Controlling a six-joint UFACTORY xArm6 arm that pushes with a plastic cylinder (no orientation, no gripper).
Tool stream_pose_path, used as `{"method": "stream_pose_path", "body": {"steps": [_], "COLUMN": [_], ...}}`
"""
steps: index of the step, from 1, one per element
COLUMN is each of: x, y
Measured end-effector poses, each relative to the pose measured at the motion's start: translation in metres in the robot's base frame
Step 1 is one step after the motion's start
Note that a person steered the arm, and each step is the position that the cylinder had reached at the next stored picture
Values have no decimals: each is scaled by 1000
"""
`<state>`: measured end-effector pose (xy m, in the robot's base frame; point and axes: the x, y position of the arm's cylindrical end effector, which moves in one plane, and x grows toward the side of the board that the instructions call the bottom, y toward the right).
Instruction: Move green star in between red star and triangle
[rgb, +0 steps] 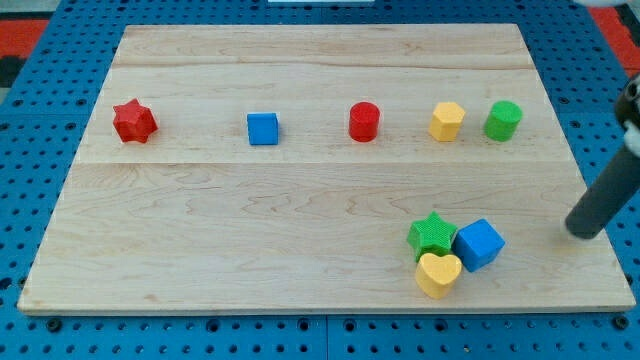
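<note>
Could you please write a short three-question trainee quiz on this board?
1. True or false: the green star touches the yellow heart.
2. Which block stands nearest the view's left edge? A) red star B) red cylinder C) green cylinder
3. On which side of the blue block beside the green star is my tip?

Key: 1 true. 2 A. 3 the view's right, apart from it.
</note>
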<state>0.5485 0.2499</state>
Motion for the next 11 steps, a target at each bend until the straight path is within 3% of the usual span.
{"method": "stream_pose_path", "body": {"steps": [2, 5, 6, 9, 11], "x": [13, -60, -63, -31, -83], "y": [-110, -267, -321, -369, -371]}}
